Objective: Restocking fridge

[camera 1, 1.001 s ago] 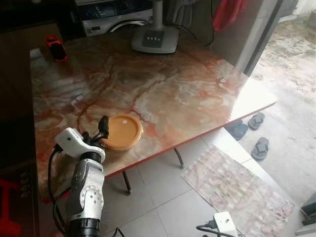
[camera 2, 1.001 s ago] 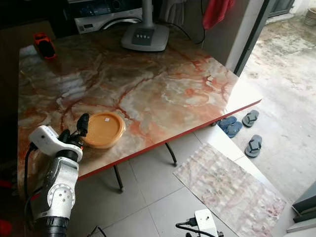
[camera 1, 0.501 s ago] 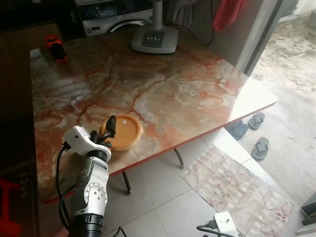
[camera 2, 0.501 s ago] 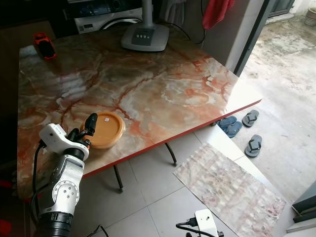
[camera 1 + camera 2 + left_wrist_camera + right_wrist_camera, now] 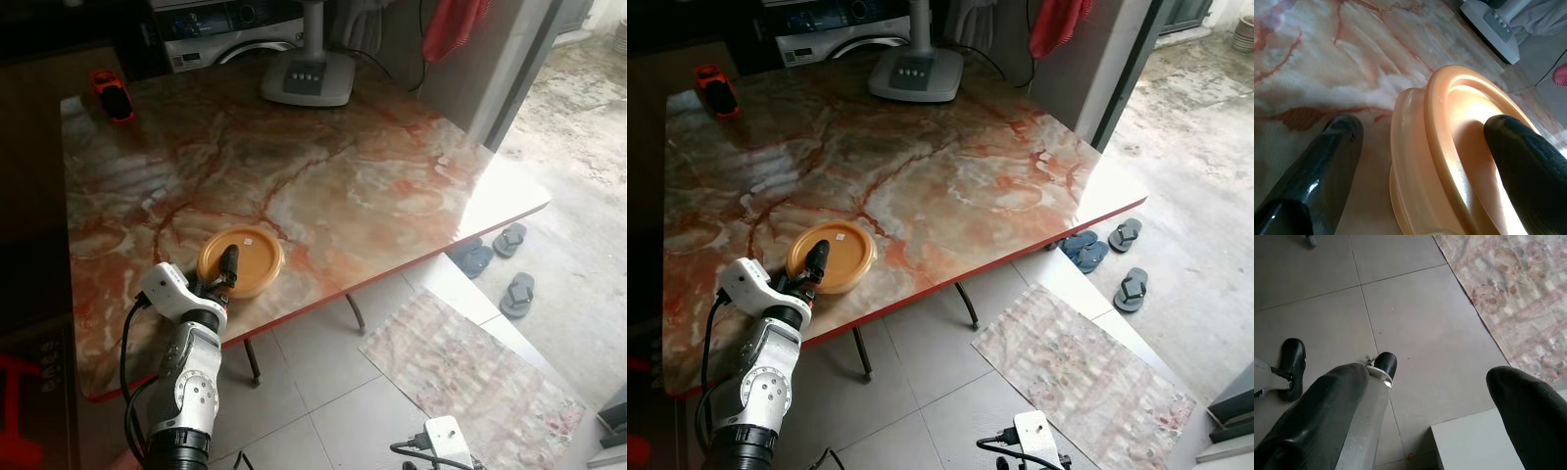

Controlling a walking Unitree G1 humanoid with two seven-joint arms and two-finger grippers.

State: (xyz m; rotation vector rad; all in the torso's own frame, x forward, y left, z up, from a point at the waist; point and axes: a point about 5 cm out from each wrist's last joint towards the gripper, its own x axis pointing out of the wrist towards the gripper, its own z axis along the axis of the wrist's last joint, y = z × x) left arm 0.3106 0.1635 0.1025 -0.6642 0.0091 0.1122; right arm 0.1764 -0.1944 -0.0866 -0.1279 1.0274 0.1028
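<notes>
Nearest the robot, the right gripper (image 5: 1425, 396) hangs idle over the grey tiled floor (image 5: 1415, 308), its fingers spread and empty. At the marble-patterned table's (image 5: 372, 186) near edge, the left gripper (image 5: 803, 277) reaches forward with fingers parted, straddling the rim of the round, flat orange lidded container (image 5: 247, 258): one finger over the lid, the other outside the wall. With the container directly ahead, I judge the left arm far better placed to grasp. Beyond stands a white fan base (image 5: 307, 76).

Left end effector (image 5: 223, 273) fingers spread
</notes>
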